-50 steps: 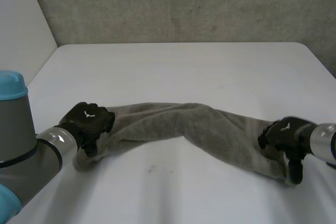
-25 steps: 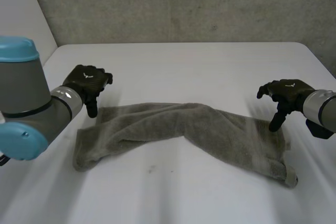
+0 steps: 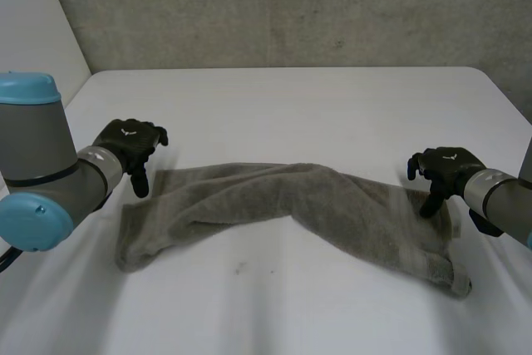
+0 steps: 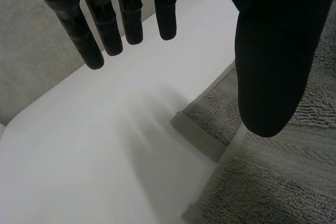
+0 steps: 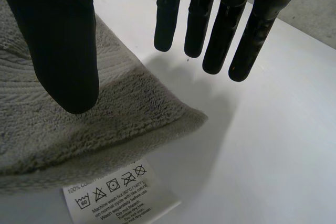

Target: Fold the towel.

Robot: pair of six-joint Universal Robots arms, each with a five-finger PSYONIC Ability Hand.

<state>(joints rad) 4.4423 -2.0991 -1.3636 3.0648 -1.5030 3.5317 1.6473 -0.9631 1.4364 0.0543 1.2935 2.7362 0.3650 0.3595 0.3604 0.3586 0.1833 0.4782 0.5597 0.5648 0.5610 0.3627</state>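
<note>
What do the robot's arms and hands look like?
The left arm and right arm are thick grey tubes; the left shows light-blue caps. The left robot hand and right robot hand are black, glove-like, each with a white mark on its back.

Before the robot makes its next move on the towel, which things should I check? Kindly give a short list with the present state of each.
1. Left robot hand free, fingers straight: ok.
2. Right robot hand free, fingers straight: ok.
3. Towel lying flat: not ok; it is bunched and twisted in the middle.
4. A towel corner lies between the left robot hand's thumb and fingers: not ok, by the left wrist view.
5. A towel corner, near the care label, lies under the right robot hand: ok.
6. Towel wholly on the table: ok.
</note>
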